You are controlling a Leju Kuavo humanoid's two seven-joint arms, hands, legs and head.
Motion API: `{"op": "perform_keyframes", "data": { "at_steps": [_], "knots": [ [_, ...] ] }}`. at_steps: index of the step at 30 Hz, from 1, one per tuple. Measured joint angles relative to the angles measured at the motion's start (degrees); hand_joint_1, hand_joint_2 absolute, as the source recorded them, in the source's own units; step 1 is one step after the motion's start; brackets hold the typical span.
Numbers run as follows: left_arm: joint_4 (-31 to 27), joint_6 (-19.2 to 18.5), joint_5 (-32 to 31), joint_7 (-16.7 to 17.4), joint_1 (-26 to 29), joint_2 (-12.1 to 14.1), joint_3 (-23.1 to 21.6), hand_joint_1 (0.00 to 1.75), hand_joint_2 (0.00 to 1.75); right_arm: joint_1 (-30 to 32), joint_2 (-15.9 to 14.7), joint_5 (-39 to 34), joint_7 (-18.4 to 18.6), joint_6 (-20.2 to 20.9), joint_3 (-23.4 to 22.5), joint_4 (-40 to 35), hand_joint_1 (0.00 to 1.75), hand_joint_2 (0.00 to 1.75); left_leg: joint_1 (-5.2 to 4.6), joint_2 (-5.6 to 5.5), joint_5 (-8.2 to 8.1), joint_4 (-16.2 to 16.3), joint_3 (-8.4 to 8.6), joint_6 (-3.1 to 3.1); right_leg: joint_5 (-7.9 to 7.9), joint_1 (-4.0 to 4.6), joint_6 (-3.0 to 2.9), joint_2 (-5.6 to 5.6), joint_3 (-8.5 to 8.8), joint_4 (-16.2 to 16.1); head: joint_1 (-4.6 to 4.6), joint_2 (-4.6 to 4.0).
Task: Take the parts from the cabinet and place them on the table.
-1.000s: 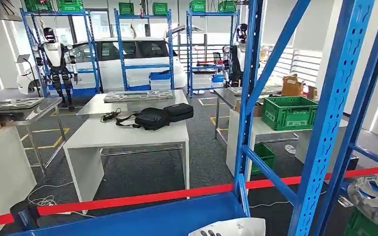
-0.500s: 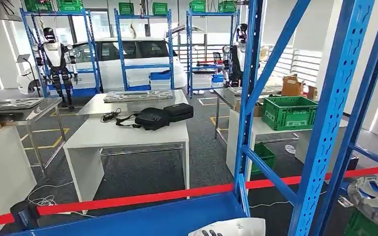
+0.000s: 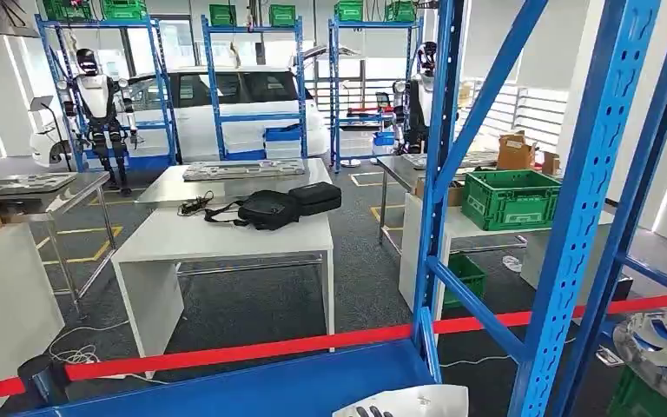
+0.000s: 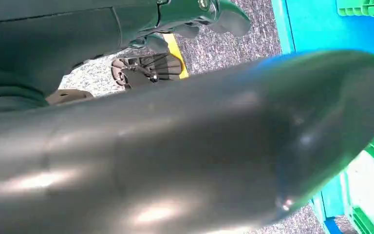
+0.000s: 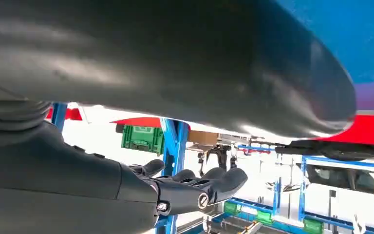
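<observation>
Nothing has changed over the last second. The head view sits exactly as it did, so I have not turned or stepped, and the white part (image 3: 417, 401) is at the same spot at the very bottom of the picture, just past the near edge of the blue shelf (image 3: 269, 387). Dark shapes show at its near rim as before (I cannot tell whether they are slots in it or fingertips, or of which hand).

From my right wrist, the right hand (image 5: 195, 187) is stretched out flat with the fingers apart. Light shows between them and the big dark curved surface close to the camera, so that hand grips nothing. From my left wrist, the left hand (image 4: 199, 14) lies alongside a similar broad dark surface with its fingers a little curled. Whether they press on it or close on anything I cannot tell. I take both dark surfaces to be parts of my own hands, but that is a judgement.

For the task this is a pause, not progress. The part is off the shelf or nearly so, but it has not been carried anywhere. The white counter (image 3: 226, 239) with the black bag (image 3: 269, 210) on it is well apart from me, beyond the red tape (image 3: 226, 352).
</observation>
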Motion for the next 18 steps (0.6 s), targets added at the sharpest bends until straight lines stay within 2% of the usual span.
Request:
{"op": "perform_keyframes", "data": {
  "at_steps": [18],
  "knots": [
    [0.0, 0.02, -0.02, 0.0, 0.0, 0.0, 0.0, 0.0, 0.0, 0.02, 0.0, -0.09, 0.0, -0.02, 0.0, 0.0, 0.0, 0.0, 0.0, 0.0, 0.0, 0.0, 0.0, 0.0, 0.0, 0.0, 0.0, 0.0, 0.0, 0.0, 0.0, 0.0]
  ]
}}
